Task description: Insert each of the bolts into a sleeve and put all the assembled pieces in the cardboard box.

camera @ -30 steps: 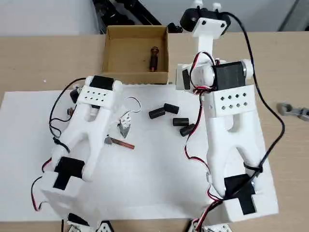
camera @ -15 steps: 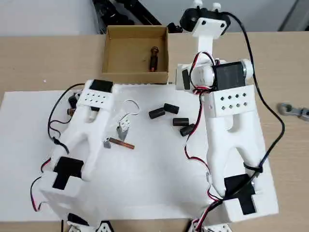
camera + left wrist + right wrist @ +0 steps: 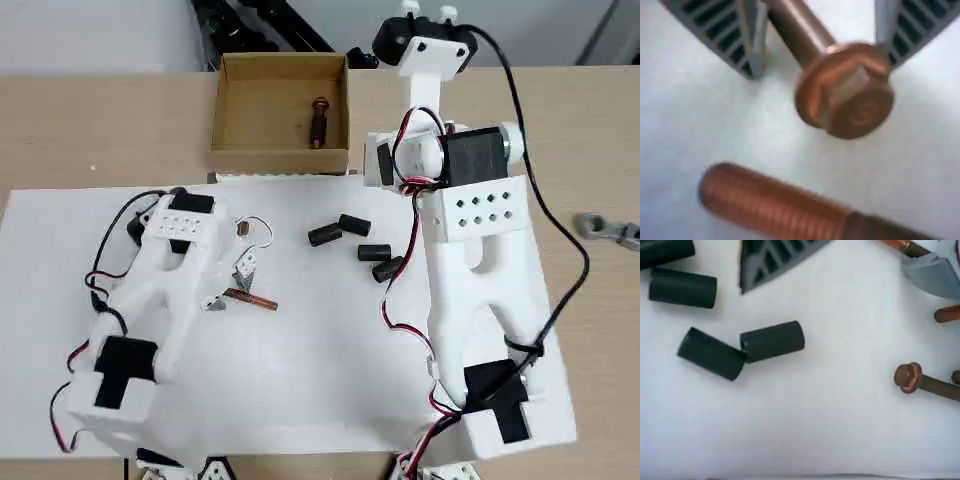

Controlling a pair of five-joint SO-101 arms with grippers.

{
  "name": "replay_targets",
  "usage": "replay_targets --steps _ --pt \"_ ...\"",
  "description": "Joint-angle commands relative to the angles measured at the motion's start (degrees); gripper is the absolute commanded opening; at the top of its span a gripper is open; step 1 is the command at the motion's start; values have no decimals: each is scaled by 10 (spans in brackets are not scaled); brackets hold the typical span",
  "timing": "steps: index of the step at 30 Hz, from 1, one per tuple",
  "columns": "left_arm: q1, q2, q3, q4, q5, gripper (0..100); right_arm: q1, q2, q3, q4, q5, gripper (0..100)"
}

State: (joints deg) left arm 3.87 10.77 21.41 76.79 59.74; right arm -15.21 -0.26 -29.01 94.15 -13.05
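farthest from the cardboard box [image 3: 280, 158], out on the white sheet [image 3: 300, 390] that covers the surface [image 3: 90, 120], the left gripper [image 3: 228, 288] stands open. its two grey fingers [image 3: 725, 35] are spread to either side of a copper bolt [image 3: 845, 97] that lies on the sheet, and the flanged hex head sits just past the fingertips. one finger is clear of the shank; the other comes very close to the head, and i cannot tell whether it touches. a second bolt [image 3: 775, 205] lies just beside the first, with its threaded end showing.

closer to the box, four black sleeves are scattered on the sheet before its right end: a first sleeve [image 3: 388, 268] and a second sleeve [image 3: 374, 252] near each other, then a third sleeve [image 3: 324, 235] and a fourth sleeve [image 3: 354, 224], nearly end to end. another bolt [image 3: 912, 377] lies apart from them.

just beside the box's right front corner hangs the right gripper [image 3: 383, 165]; whether it is open or closed i cannot tell.

inside the box, near its right wall, lies one assembled piece [image 3: 319, 120], a bolt pushed through a dark sleeve.
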Motion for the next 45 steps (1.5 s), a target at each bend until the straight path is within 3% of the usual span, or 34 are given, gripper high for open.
replay_targets --steps 1,4,8,11,19,24,28,36,42,45 --pt "1 0 15 -55 17 148 -4 -26 -24 -3 -4 190" --pt "0 -4 20 -54 31 109 -4 -28 -24 -1 -4 190" --pt "-4 -5 7 -48 -5 3 -4 -28 -24 0 -4 190" --pt "1 -5 -18 -18 -30 6 -4 -28 -24 0 -4 190" --pt "1 -5 -161 130 -74 6 -4 -28 -24 1 -4 190" --pt "1 -5 -286 232 -138 6 -4 -29 -24 1 -4 190" --pt "0 -9 -327 236 -203 6 -2 -29 -24 3 -4 190" --pt "11 -76 -374 220 -450 6 -2 -29 33 14 -2 190" --pt "16 -162 -404 220 -467 6 -14 -27 136 12 -8 190" --pt "16 -214 -402 220 -467 6 -32 -29 164 12 -54 190"
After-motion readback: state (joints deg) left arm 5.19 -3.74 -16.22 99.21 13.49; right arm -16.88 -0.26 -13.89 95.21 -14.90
